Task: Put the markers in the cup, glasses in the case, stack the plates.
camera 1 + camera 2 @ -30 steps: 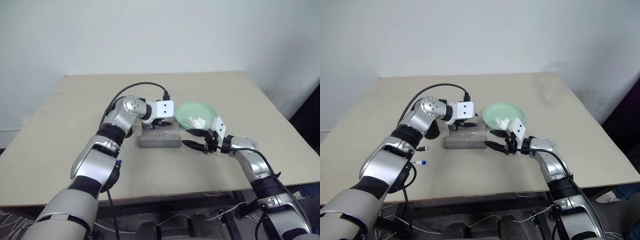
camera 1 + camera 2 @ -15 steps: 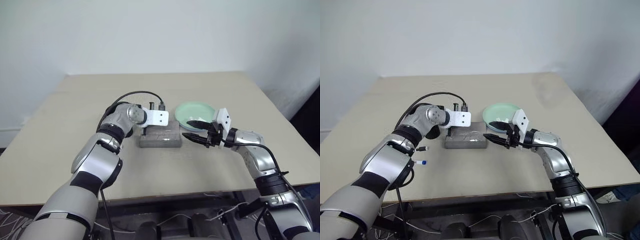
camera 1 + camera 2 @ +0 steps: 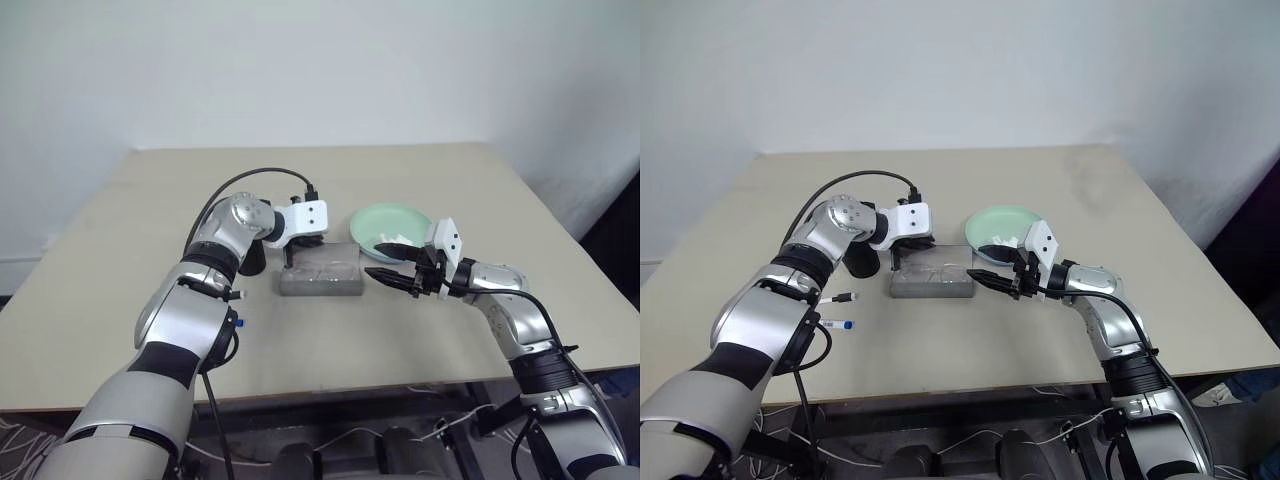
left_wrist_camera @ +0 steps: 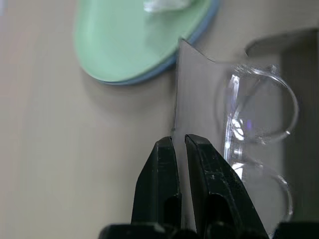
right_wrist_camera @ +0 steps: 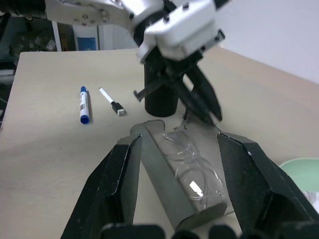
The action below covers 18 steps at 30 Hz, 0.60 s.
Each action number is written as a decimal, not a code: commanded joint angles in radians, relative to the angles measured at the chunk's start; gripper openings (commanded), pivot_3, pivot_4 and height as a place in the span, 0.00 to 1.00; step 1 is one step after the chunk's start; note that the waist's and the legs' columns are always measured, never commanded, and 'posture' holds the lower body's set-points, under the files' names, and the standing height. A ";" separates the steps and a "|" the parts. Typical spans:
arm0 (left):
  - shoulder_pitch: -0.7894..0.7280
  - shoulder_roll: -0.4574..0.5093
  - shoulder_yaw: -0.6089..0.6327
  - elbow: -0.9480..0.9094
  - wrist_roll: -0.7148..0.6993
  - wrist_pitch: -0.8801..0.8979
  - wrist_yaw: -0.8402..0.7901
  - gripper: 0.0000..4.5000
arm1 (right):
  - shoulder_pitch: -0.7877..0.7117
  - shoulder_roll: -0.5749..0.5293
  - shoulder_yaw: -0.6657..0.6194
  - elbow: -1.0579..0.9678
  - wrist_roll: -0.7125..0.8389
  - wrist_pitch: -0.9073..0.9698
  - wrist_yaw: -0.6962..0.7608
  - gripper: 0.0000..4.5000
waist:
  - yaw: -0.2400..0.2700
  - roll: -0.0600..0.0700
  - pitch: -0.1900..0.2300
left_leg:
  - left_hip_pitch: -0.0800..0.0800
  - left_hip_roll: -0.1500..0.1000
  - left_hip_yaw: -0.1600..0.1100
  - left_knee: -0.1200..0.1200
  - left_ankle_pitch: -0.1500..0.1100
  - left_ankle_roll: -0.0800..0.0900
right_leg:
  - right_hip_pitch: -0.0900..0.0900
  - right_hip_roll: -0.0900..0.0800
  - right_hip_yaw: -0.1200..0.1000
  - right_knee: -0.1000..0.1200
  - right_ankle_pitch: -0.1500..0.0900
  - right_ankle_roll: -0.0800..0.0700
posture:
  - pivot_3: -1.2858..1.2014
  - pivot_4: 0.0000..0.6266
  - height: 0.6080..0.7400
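Beside case [image 3: 931,280]: cup [image 3: 861,262], markers [image 3: 840,311], plates [image 3: 998,228]

- A beige table [image 3: 420,330] with a plain matte top stands against a white wall [image 3: 320,70].
- The wall is bare and evenly lit, slightly greyer toward the right.
- Cables [image 3: 970,440] hang loose under the table's front edge.
- A dark area [image 3: 615,245] lies past the table's right edge.

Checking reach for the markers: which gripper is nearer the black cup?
Left. The left gripper sits at the grey case's near-cup end, right beside the black cup. The right gripper is at the case's opposite end.
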<state>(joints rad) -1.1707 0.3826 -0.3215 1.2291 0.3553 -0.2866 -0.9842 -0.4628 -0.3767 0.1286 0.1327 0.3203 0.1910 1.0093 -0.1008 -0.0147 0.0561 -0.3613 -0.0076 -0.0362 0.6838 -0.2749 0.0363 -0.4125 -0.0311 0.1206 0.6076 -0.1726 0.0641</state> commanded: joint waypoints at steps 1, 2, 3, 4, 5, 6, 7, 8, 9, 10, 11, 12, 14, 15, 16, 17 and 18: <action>-0.054 0.017 -0.011 -0.012 0.035 0.001 0.096 0.07 | -0.026 0.008 -0.007 -0.011 0.006 -0.018 0.005 0.58 | 0.000 0.000 0.000 | 0.000 0.000 0.000 0.000 0.000 0.000 | 0.000 0.000 0.000 0.000 0.000 0.000 | 0.52 0.00 0.97; -0.053 0.018 -0.025 -0.007 0.052 -0.003 0.116 0.07 | -0.027 0.009 -0.007 -0.010 0.005 -0.019 0.005 0.58 | 0.000 0.000 0.000 | 0.000 0.000 0.000 0.000 0.000 0.000 | 0.000 0.000 0.000 0.000 0.000 0.000 | 0.52 0.00 0.97; -0.052 0.019 -0.039 -0.002 0.071 -0.009 0.136 0.07 | -0.028 0.010 -0.007 -0.009 0.005 -0.020 0.005 0.58 | 0.000 0.000 0.000 | 0.000 0.000 0.000 0.000 0.000 0.000 | 0.000 0.000 0.000 0.000 0.000 0.000 | 0.52 0.00 0.97; -0.049 0.019 -0.058 0.004 0.095 -0.018 0.159 0.07 | -0.029 0.012 -0.006 -0.007 0.004 -0.021 0.005 0.58 | 0.000 0.000 0.000 | 0.000 0.000 0.000 0.000 0.000 0.000 | 0.000 0.000 0.000 0.000 0.000 0.000 | 0.52 0.00 0.97; -0.045 0.018 -0.081 0.012 0.123 -0.025 0.183 0.07 | -0.029 0.013 -0.006 -0.006 0.003 -0.023 0.004 0.58 | 0.000 0.000 0.000 | 0.000 0.000 0.000 0.000 0.000 0.000 | 0.000 0.000 0.000 0.000 0.000 0.000 | 0.52 0.00 0.97; -0.039 0.015 -0.102 0.020 0.145 -0.031 0.198 0.07 | -0.030 0.014 -0.006 -0.006 0.003 -0.023 0.002 0.58 | 0.000 0.000 0.000 | 0.000 0.000 0.000 0.000 0.000 0.000 | 0.000 0.000 0.000 0.000 0.000 0.000 | 0.52 0.00 0.97; -0.036 0.013 -0.114 0.027 0.159 -0.035 0.208 0.07 | -0.031 0.015 -0.006 -0.006 0.002 -0.024 0.001 0.58 | 0.000 0.000 0.000 | 0.000 0.000 0.000 0.000 0.000 0.000 | 0.000 0.000 0.000 0.000 0.000 0.000 | 0.52 0.00 0.97; -0.031 0.008 -0.127 0.034 0.170 -0.042 0.210 0.07 | -0.030 0.016 -0.007 -0.006 0.002 -0.024 -0.002 0.58 | 0.000 0.000 0.000 | 0.000 0.000 0.000 0.000 0.000 0.000 | 0.000 0.000 0.000 0.000 0.000 0.000 | 0.52 0.00 0.97; -0.025 0.003 -0.138 0.040 0.179 -0.048 0.210 0.07 | -0.029 0.017 -0.008 -0.008 0.002 -0.023 -0.005 0.58 | 0.000 0.000 0.000 | 0.000 0.000 0.000 0.000 0.000 0.000 | 0.000 0.000 0.000 0.000 0.000 0.000 | 0.52 0.00 0.97; -0.023 0.001 -0.145 0.045 0.186 -0.052 0.210 0.07 | -0.027 0.017 -0.009 -0.010 0.002 -0.023 -0.007 0.58 | 0.000 0.000 0.000 | 0.000 0.000 0.000 0.000 0.000 0.000 | 0.000 0.000 0.000 0.000 0.000 0.000 | 0.52 0.00 0.97; -0.019 -0.001 -0.151 0.049 0.190 -0.059 0.202 0.07 | -0.023 0.016 -0.011 -0.015 0.002 -0.021 -0.010 0.58 | 0.000 0.000 0.000 | 0.000 0.000 0.000 0.000 0.000 0.000 | 0.000 0.000 0.000 0.000 0.000 0.000 | 0.52 0.00 0.97; -0.017 -0.001 -0.153 0.053 0.192 -0.064 0.196 0.07 | -0.020 0.015 -0.011 -0.019 0.003 -0.020 -0.013 0.58 | 0.000 0.000 0.000 | 0.000 0.000 0.000 0.000 0.000 0.000 | 0.000 0.000 0.000 0.000 0.000 0.000 | 0.52 0.00 0.97; -0.013 -0.002 -0.123 0.052 0.150 -0.065 0.116 0.07 | -0.012 0.012 -0.015 -0.029 0.004 -0.017 -0.018 0.58 | 0.000 0.000 0.000 | 0.000 0.000 0.000 0.000 0.000 0.000 | 0.000 0.000 0.000 0.000 0.000 0.000 | 0.52 0.00 0.97; -0.011 -0.003 -0.106 0.050 0.129 -0.063 0.078 0.07 | -0.009 0.011 -0.016 -0.032 0.005 -0.017 -0.020 0.58 | 0.000 0.000 0.000 | 0.000 0.000 0.000 0.000 0.000 0.000 | 0.000 0.000 0.000 0.000 0.000 0.000 | 0.52 0.00 0.97; -0.005 0.002 -0.087 0.042 0.101 -0.069 0.009 0.07 | -0.006 0.009 -0.017 -0.035 0.006 -0.016 -0.022 0.58 | 0.000 0.000 0.000 | 0.000 0.000 0.000 0.000 0.000 0.000 | 0.000 0.000 0.000 0.000 0.000 0.000 | 0.52 0.00 0.97; 0.001 0.010 -0.070 0.030 0.071 -0.071 -0.065 0.07 | -0.004 0.009 -0.017 -0.037 0.006 -0.016 -0.023 0.58 | 0.000 0.000 0.000 | 0.000 0.000 0.000 0.000 0.000 0.000 | 0.000 0.000 0.000 0.000 0.000 0.000 | 0.52 0.00 0.97; 0.008 0.019 -0.058 0.016 0.048 -0.077 -0.130 0.07 | -0.003 0.009 -0.017 -0.037 0.006 -0.016 -0.024 0.58 | 0.000 0.000 0.000 | 0.000 0.000 0.000 0.000 0.000 0.000 | 0.000 0.000 0.000 0.000 0.000 0.000 | 0.52 0.00 0.97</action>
<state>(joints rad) -1.1723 0.3942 -0.4037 1.2728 0.4502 -0.3477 -1.0121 -0.4567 -0.3671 0.1352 0.1370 0.3150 0.1872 0.9908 -0.1009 -0.0146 0.0559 -0.3610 -0.0078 -0.0356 0.6838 -0.2749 0.0363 -0.4121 -0.0311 0.1209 0.6075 -0.1727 0.0640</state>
